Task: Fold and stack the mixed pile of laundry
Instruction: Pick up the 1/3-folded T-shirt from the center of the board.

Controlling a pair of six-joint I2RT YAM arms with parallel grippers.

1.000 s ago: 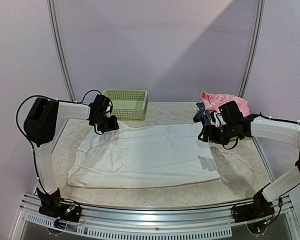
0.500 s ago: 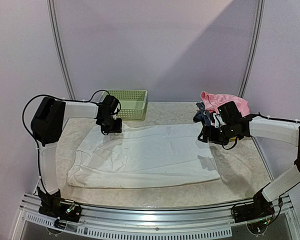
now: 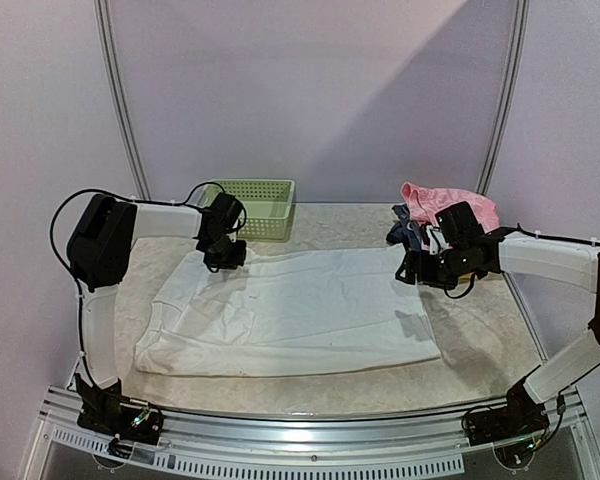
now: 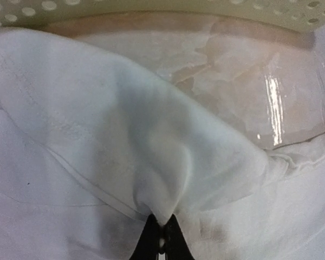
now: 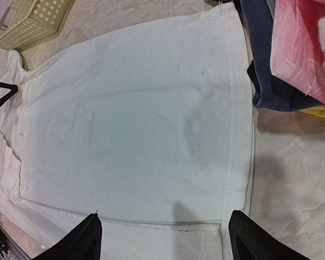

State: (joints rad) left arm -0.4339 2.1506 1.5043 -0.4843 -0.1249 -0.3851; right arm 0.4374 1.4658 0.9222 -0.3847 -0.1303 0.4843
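- Top view: you see the white piece (image 3: pixel 290 310) spread flat across the middle of the table (image 3: pixel 480 345), its near edge set back from the table's front.
  - The left gripper (image 3: pixel 227 258) sits low on the cloth's far left corner, just in front of the pale green basket (image 3: pixel 252 207). From here its jaws are too small to read.
  - The right gripper (image 3: pixel 410 266) is at the cloth's far right corner, near the pink piece (image 3: pixel 450 205). That piece lies heaped on folded dark blue clothes (image 3: pixel 406 230) at the far right.
  - You have bare marbled tabletop to the right of the cloth and in front of it. Plain pale walls (image 3: pixel 310 100) close in the back and sides.
- Left wrist view: your left gripper is pinched tight, its tips together on a raised fold of the white piece, which tents up from them.
  - Only the very tips show at the bottom edge; the rest is cut off.
  - Glossy tabletop and the basket's perforated wall run along the top.
- Right wrist view: your right gripper stands wide apart with nothing between its fingers, over the hemmed edge of the white piece. The tips are held above the cloth, not touching it.
  - The pink piece and dark blue clothes are cut off at the top right, with a sliver of yellow cloth (image 5: pixel 322 112) beneath them.
  - The basket is clipped by the top left corner.
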